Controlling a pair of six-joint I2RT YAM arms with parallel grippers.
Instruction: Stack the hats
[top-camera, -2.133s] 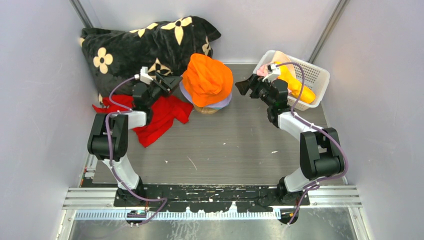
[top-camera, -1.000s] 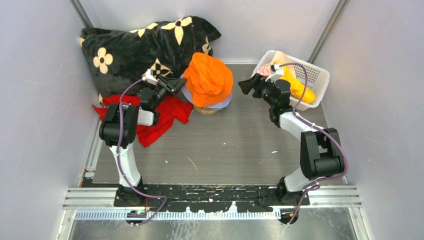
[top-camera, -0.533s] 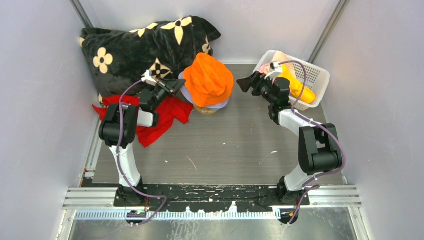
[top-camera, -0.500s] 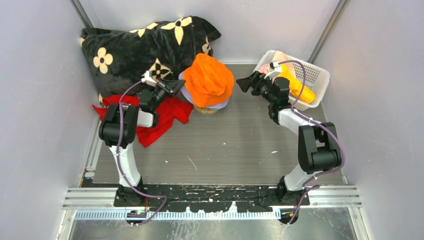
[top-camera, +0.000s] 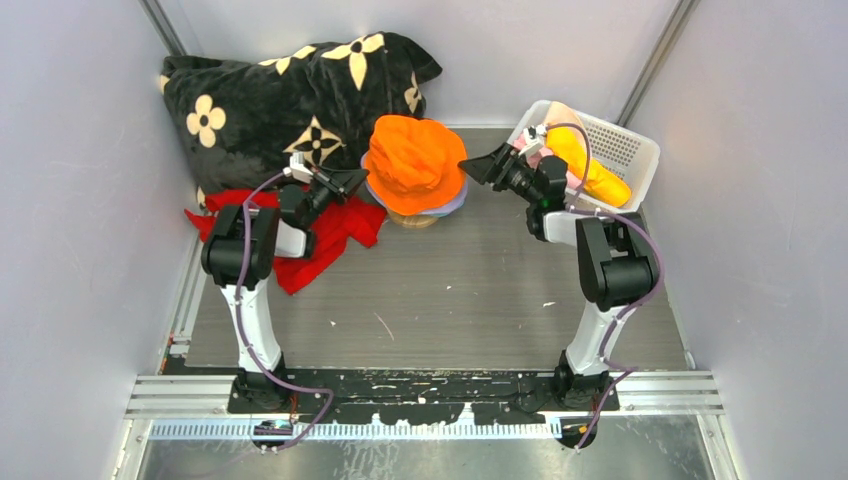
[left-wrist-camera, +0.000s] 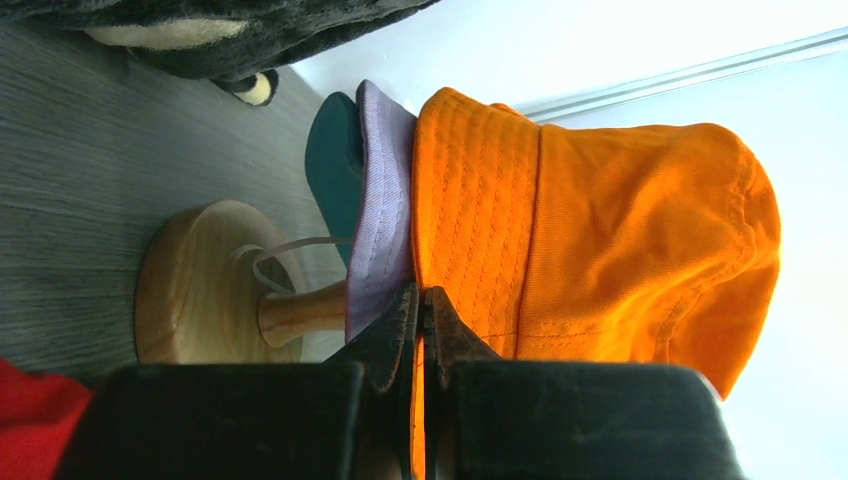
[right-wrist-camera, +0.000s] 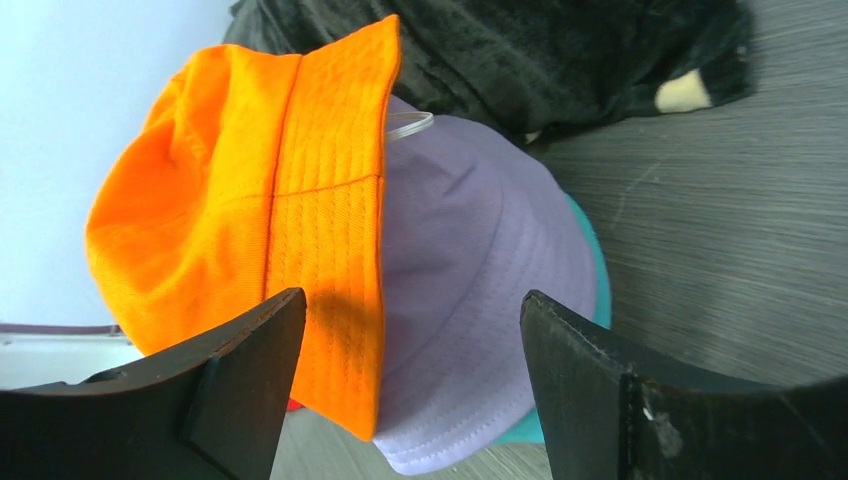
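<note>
An orange hat (top-camera: 413, 165) tops a stack over a lavender hat (right-wrist-camera: 480, 300) and a teal hat (left-wrist-camera: 335, 165) on a wooden stand (left-wrist-camera: 195, 285). My left gripper (left-wrist-camera: 420, 295) is shut on the orange hat's (left-wrist-camera: 600, 220) brim at the stack's left side, just above the lavender brim (left-wrist-camera: 380, 200). My right gripper (right-wrist-camera: 412, 296) stands open at the stack's right side, its fingers apart around the orange (right-wrist-camera: 230, 220) and lavender brims without touching them. In the top view the left gripper (top-camera: 355, 180) and right gripper (top-camera: 470, 168) flank the stack.
A white basket (top-camera: 630, 150) at the back right holds a yellow hat (top-camera: 590, 165) and a beige one (top-camera: 562, 110). A black flowered blanket (top-camera: 270, 90) fills the back left corner. A red cloth (top-camera: 320, 235) lies under the left arm. Walls close in on both sides.
The left gripper has shut on the orange brim. The orange hat now sits lower and flatter. The right gripper has moved left, closer to the stack.
</note>
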